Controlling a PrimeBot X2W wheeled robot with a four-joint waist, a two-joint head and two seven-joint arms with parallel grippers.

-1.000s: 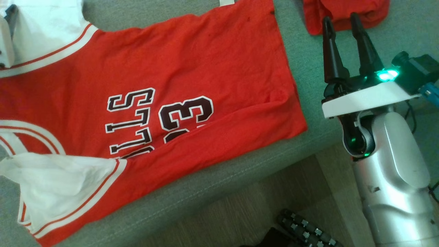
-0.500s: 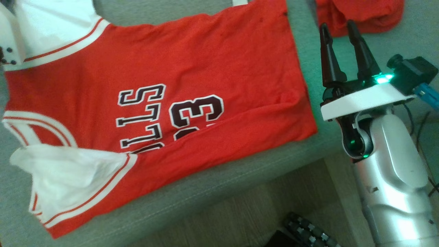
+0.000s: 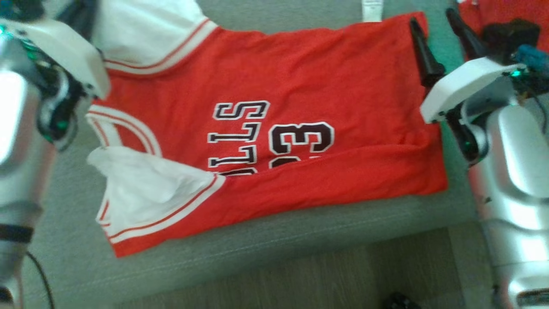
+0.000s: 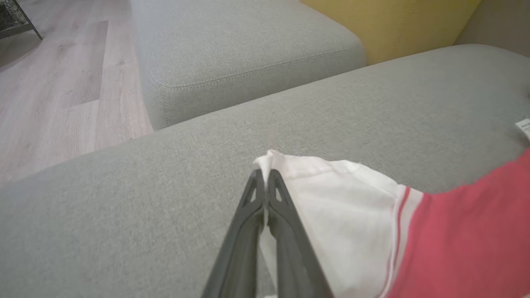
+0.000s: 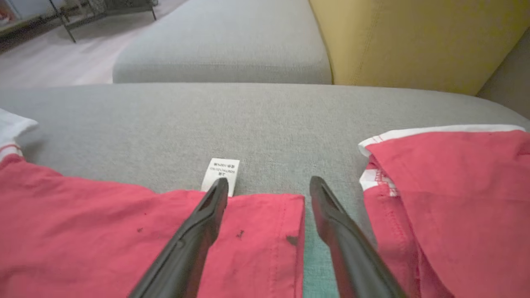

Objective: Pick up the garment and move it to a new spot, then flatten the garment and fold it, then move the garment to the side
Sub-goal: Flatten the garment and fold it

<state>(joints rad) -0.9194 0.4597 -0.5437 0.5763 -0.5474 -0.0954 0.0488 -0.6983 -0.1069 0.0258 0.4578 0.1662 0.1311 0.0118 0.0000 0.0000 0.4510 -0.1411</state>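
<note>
The garment [image 3: 274, 86] is a red jersey with white sleeves and dark lettering, spread on a grey sofa cushion [image 3: 257, 257]. Its near edge is folded over the lettering, and a white sleeve [image 3: 146, 189] lies crumpled at the front left. In the left wrist view my left gripper [image 4: 265, 178] is shut on the tip of the far white sleeve [image 4: 331, 198]. My right gripper [image 5: 268, 186] is open and straddles the jersey's far hem corner [image 5: 265, 231], beside a white care label [image 5: 221, 171]. In the head view the right gripper [image 3: 432, 18] is at the upper right.
A second red garment [image 5: 447, 186] lies bunched just right of my right gripper. Another grey cushion [image 4: 240, 54] and a yellow cushion [image 5: 414, 37] stand beyond. Wooden floor [image 3: 321, 283] runs along the sofa's front edge. My left arm [image 3: 25, 107] stands at the left.
The head camera has swung, shifting the whole picture right. My left gripper has shut on the white sleeve. My right gripper has moved left onto the jersey's hem corner, still open.
</note>
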